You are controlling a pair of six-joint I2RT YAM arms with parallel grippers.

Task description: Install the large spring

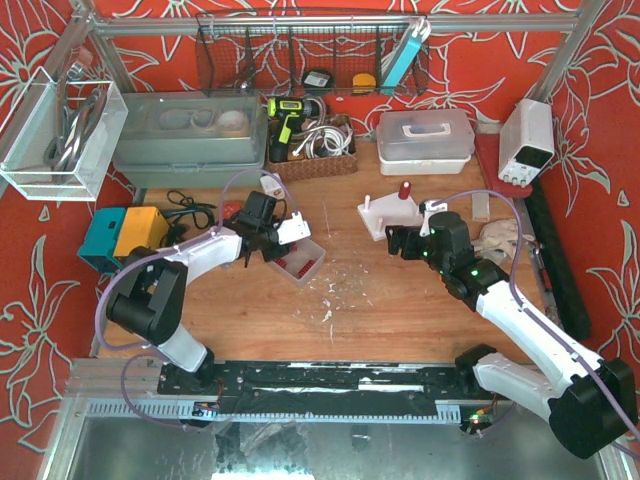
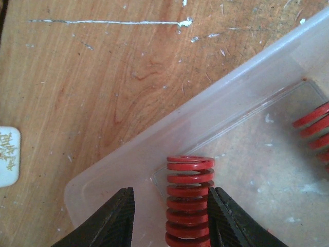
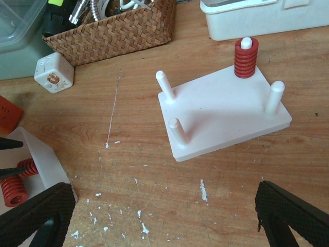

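Observation:
My left gripper (image 2: 172, 216) is open, down in the clear plastic tray (image 2: 205, 110), with its jaws on either side of a large red spring (image 2: 189, 200). The right finger touches the coils; the left finger stands apart. A second red spring (image 2: 314, 128) lies at the tray's right. In the top view the left gripper (image 1: 268, 235) is over the tray (image 1: 305, 262). The white peg plate (image 3: 221, 110) has one red spring (image 3: 245, 57) on its far peg and three bare pegs. My right gripper (image 3: 164, 216) is wide open and empty, just short of the plate.
A wicker basket (image 3: 113, 31), a white cube (image 3: 54, 72) and a white lidded box (image 3: 257, 20) stand behind the plate. A teal and yellow box (image 1: 125, 235) sits at the left. A power supply (image 1: 527, 140) is at the back right.

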